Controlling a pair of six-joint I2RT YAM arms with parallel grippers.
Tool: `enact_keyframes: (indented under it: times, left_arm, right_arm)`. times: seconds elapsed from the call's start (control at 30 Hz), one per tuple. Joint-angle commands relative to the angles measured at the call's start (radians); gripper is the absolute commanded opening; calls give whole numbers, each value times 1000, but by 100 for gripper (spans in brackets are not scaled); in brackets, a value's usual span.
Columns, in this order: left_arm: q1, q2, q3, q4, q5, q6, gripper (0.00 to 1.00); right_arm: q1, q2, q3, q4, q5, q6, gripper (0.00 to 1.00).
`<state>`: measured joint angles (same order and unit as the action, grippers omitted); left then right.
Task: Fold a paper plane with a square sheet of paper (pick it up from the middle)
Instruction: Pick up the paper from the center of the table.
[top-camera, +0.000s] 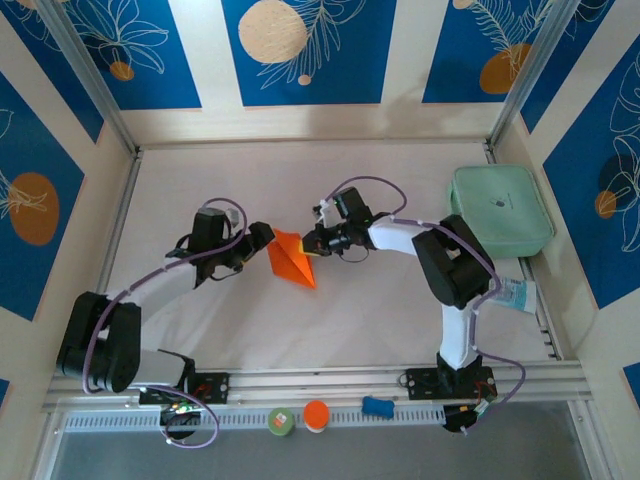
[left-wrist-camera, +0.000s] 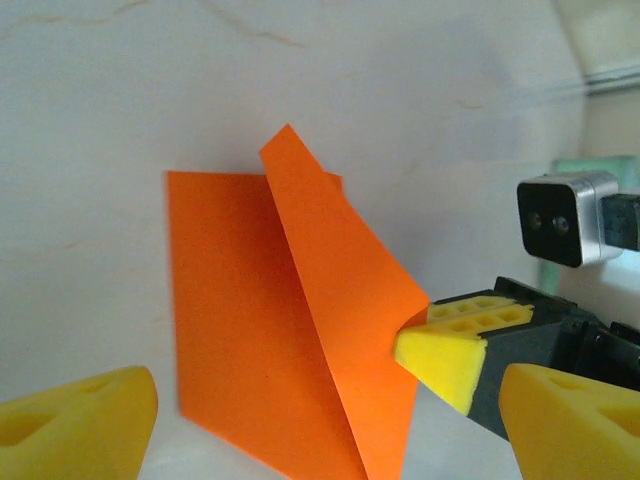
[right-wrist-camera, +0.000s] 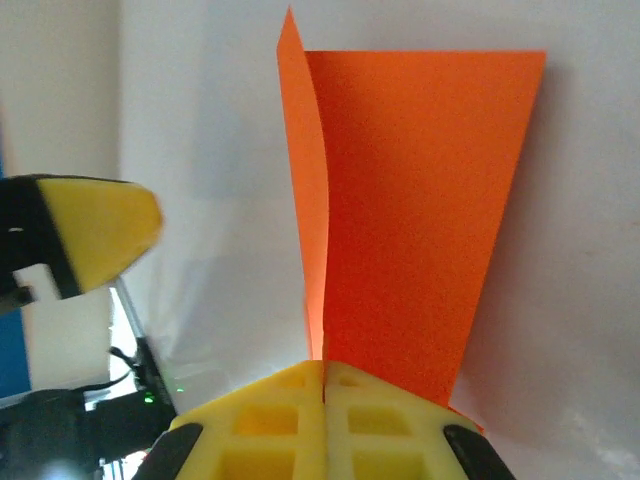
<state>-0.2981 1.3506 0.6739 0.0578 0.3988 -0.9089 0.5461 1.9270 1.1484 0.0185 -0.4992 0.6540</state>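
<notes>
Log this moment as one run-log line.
left end effector: open, facing orange paper | right end effector: shut on its raised flap

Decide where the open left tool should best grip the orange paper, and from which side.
Probably the paper's raised flap, near its free corner, approached from the left tool's own side. The flap stands up off the table, so both faces can be pinched; the other half lies flat. The right tool is shut on the flap's opposite end.

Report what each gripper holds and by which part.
Right gripper: shut on the folded orange paper, pinching the edge of its raised flap. Left gripper: open, holding nothing.
</notes>
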Motion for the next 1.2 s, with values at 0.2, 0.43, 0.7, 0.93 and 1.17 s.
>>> enact_keyframes:
  times: [0.2, 0.43, 0.7, 0.93, 1.17]
  left_arm:
    - [-64, 9, 0, 313, 203, -77, 82]
    - [-88, 57, 5, 450, 250, -124, 67]
    - [-89, 103, 0, 559, 273, -181, 58]
    - [-89, 107, 6, 587, 272, -186, 48]
    - [-89, 113, 9, 593, 255, -183, 33]
  right_arm:
    - [-38, -148, -67, 177, -146, 211, 2]
    - [-57, -195, -105, 257, -206, 326, 2]
    - [-68, -217, -111, 284, -240, 375, 3]
    - [-71, -213, -119, 295, -258, 405, 3]
    - [-86, -205, -138, 361, -298, 474, 6]
